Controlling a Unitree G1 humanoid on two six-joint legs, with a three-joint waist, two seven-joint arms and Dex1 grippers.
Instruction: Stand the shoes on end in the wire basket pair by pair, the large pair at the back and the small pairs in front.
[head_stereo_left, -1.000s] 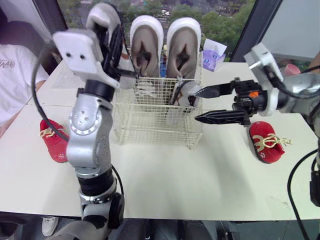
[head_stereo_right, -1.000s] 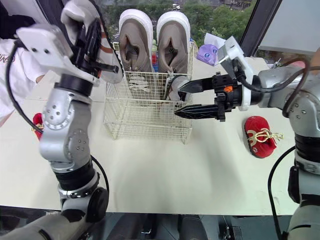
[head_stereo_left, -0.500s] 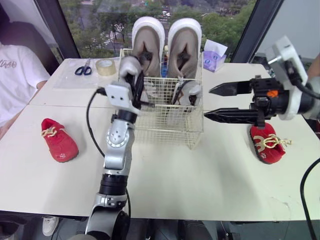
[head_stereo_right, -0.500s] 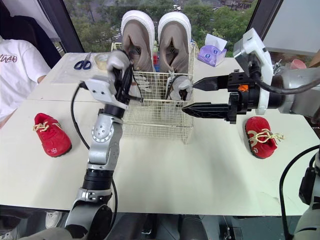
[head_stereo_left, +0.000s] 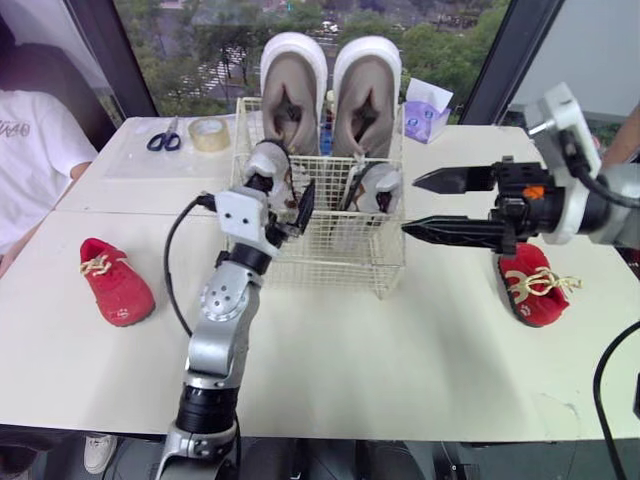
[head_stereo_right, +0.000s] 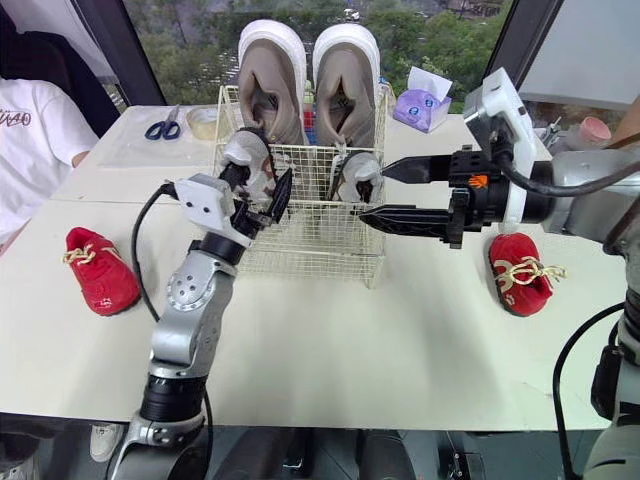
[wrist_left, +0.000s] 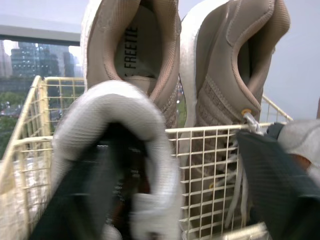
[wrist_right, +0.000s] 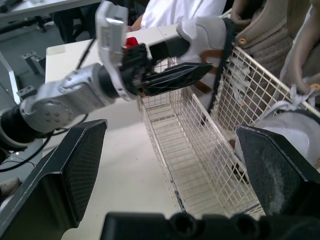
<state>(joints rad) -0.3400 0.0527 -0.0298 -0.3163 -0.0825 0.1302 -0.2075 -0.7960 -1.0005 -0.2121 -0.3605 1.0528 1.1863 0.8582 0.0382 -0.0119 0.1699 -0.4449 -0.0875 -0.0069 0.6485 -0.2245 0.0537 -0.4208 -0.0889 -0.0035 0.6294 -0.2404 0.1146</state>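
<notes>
The wire basket (head_stereo_left: 335, 255) stands mid-table with the large beige pair (head_stereo_left: 293, 85) upright along its back. One small grey shoe (head_stereo_left: 382, 188) stands on end in the front right of the basket. A second small grey shoe (head_stereo_left: 266, 163) sits at the front left rim, between the spread fingers of my open left gripper (head_stereo_left: 285, 192); in the left wrist view this grey shoe (wrist_left: 115, 120) lies against one finger. My right gripper (head_stereo_left: 410, 207) hovers open just right of the basket, holding nothing. One red shoe (head_stereo_left: 117, 282) lies far left, the other red shoe (head_stereo_left: 535, 285) far right.
Scissors (head_stereo_left: 165, 138) and a tape roll (head_stereo_left: 208, 133) lie left of the basket's back part, a purple tissue pack (head_stereo_left: 427, 110) right of it. A person in a white shirt (head_stereo_left: 30, 150) sits at the table's left edge. Bare tabletop (head_stereo_left: 380, 350) stretches in front of the basket.
My left arm carried the grey shoe from high up down to the basket's front left, and its fingers have spread apart. The right gripper drifted slightly and stays open.
</notes>
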